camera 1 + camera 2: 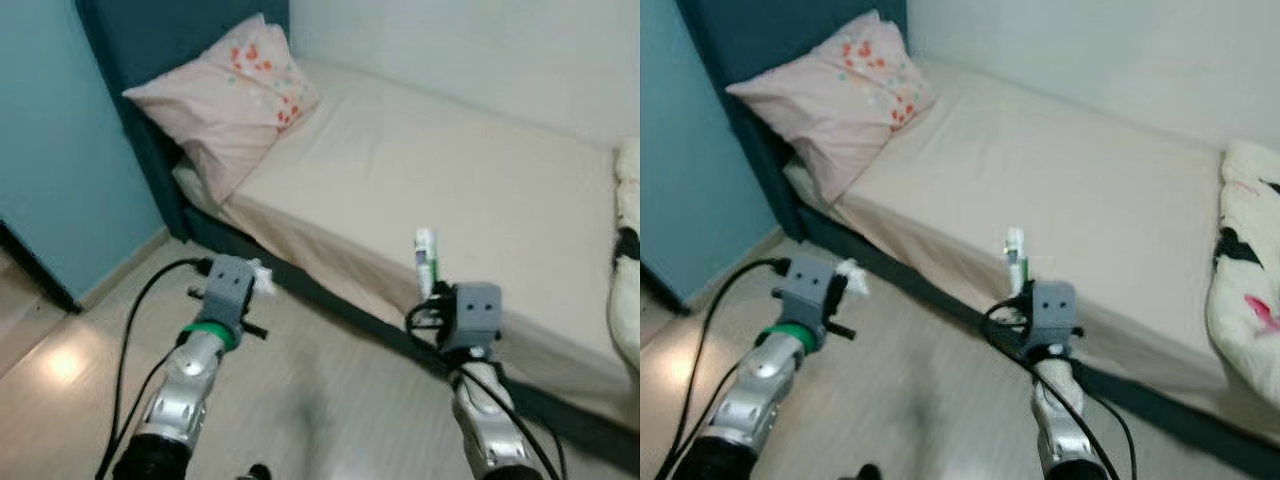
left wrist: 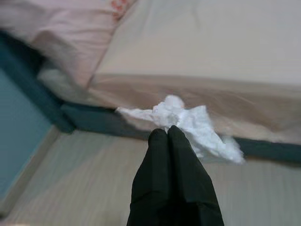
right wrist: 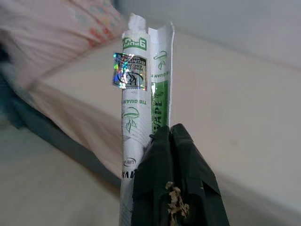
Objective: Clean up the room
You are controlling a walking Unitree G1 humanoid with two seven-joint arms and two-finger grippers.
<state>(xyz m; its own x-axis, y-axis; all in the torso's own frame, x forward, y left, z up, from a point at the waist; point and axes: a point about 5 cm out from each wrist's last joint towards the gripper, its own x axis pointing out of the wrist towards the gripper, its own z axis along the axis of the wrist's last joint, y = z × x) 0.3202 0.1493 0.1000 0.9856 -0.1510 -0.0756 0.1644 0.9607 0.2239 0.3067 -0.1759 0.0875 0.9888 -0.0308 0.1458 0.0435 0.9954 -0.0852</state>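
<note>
Beside the long edge of the beige-sheeted bed [image 1: 420, 190], my left pincer [image 2: 168, 134] pinches a crumpled white tissue [image 2: 188, 123] and my right pincer [image 3: 170, 133] grips a rolled white-and-green paper wrapper [image 3: 143, 103], both held clear above the wooden floor [image 1: 330, 400], apparently as gathered litter for disposal.

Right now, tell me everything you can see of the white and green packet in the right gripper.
The packet is a slim white wrapper, paper or thin plastic by its look, rolled or folded into a narrow tube. It carries green print, leaf-like logos and a shiny holographic sticker near its ragged, torn-open top. It stands nearly upright, pinched at its lower part by the right gripper, whose fingers are shut on it. It is held in the air, with the bed's near edge behind it. Nothing else touches it.
</note>
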